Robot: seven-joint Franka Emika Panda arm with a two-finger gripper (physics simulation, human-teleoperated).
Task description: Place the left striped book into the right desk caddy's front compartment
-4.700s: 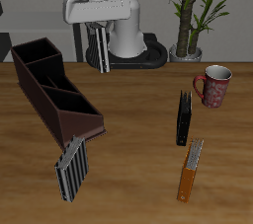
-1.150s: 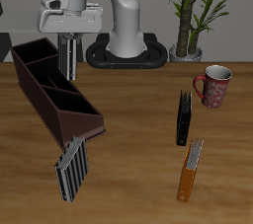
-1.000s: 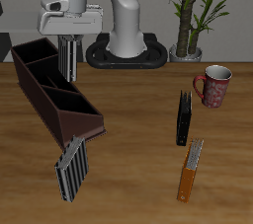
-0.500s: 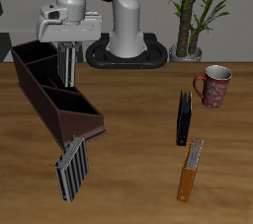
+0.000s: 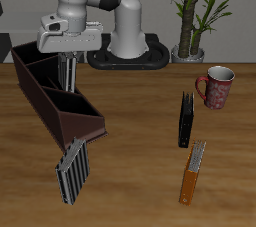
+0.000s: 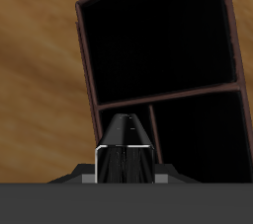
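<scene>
My gripper [image 5: 68, 49] is shut on the left striped book [image 5: 68, 71], a slim dark grey book with fine stripes that hangs upright below the fingers. It hangs over the right desk caddy [image 5: 45, 99], a long maroon-brown box, about above its middle section and farther back than its front compartment [image 5: 78, 113]. In the wrist view the book's spine [image 6: 126, 141] shows edge-on between the fingers. Beyond it a partition of the caddy [image 6: 168, 98] runs between two dark sections.
A wider black-and-white striped book [image 5: 72, 171] leans at the caddy's front end. A dark book [image 5: 185, 119] and an orange book [image 5: 193, 173] stand nearer the front edge. A patterned mug [image 5: 215, 85] and a potted plant [image 5: 190, 16] stand farther back.
My gripper has carried the striped book sideways from in front of the robot's base to above the caddy. In the last second it moved a little lower over it.
</scene>
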